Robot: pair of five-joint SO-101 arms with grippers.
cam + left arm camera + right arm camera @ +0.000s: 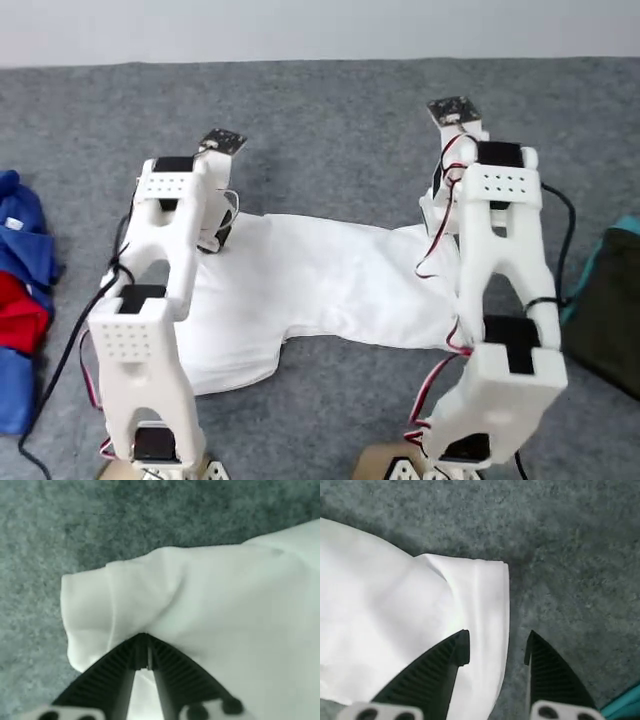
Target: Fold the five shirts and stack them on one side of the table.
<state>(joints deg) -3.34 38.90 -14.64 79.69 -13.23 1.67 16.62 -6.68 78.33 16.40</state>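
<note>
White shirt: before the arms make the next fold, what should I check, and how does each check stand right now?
1. Left gripper holds the collar end of the white shirt: ok, fingers shut on the cloth.
2. Right gripper holds the bottom hem: not ok, fingers open, one over the hem and one over the table.
3. Shirt body spread flat between the arms: cannot tell, the arms hide parts of it.
4. Blue and red shirts clear of the white shirt: ok, apart at the table's edge.
5. Dark garment clear of it: ok, apart at the opposite edge.
</note>
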